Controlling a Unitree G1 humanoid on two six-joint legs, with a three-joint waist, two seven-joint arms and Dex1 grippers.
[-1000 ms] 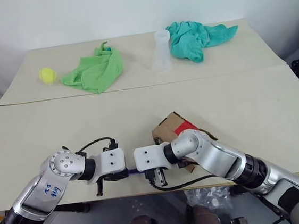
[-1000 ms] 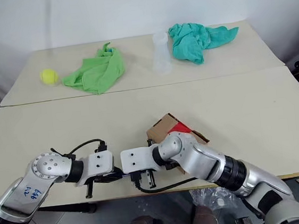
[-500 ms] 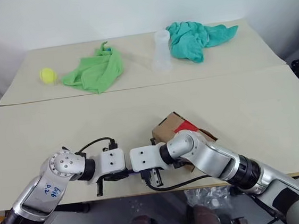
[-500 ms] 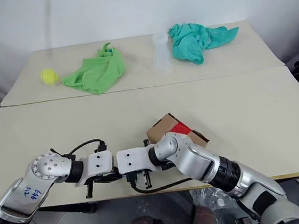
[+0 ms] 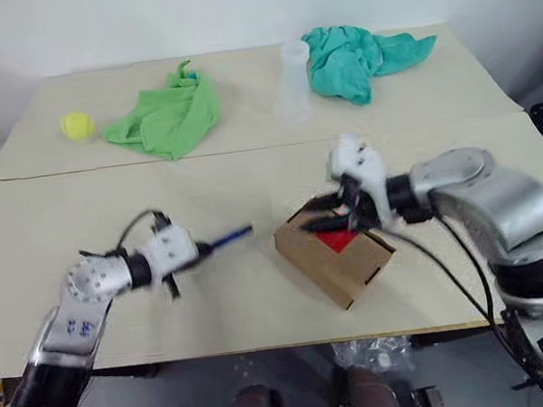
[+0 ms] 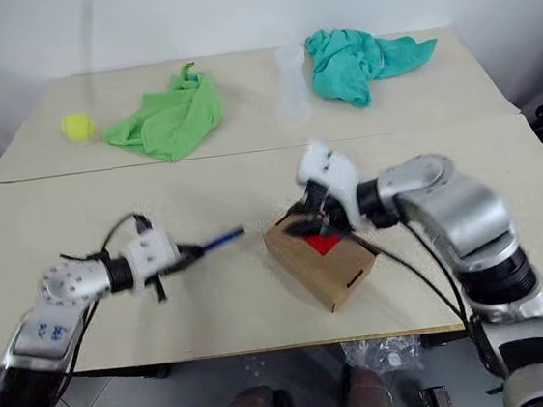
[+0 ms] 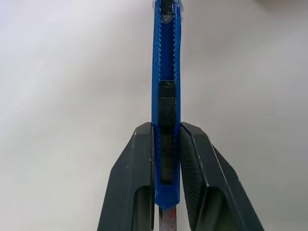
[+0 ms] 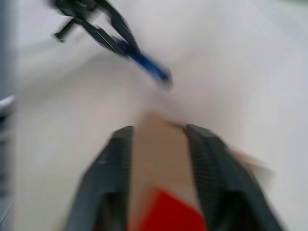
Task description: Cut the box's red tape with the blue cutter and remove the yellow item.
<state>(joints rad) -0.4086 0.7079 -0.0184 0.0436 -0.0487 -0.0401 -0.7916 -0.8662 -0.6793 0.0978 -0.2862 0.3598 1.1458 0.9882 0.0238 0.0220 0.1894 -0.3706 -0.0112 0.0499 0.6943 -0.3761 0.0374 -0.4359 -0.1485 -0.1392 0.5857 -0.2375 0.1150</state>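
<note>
- The left gripper (image 7: 166, 159) is clamped on the slim dark-blue pen-like cutter (image 7: 166, 72), held above the beige table (image 5: 106, 197), its tip pointing right toward the box.
- The small brown cardboard box (image 5: 340, 255) sits near the table's near edge, right of the cutter, with its square red tape patch (image 5: 339, 240) on top.
- The right gripper (image 8: 156, 163) hovers over the box's far-left corner, fingers (image 8: 108, 168) spread, holding nothing.
</note>
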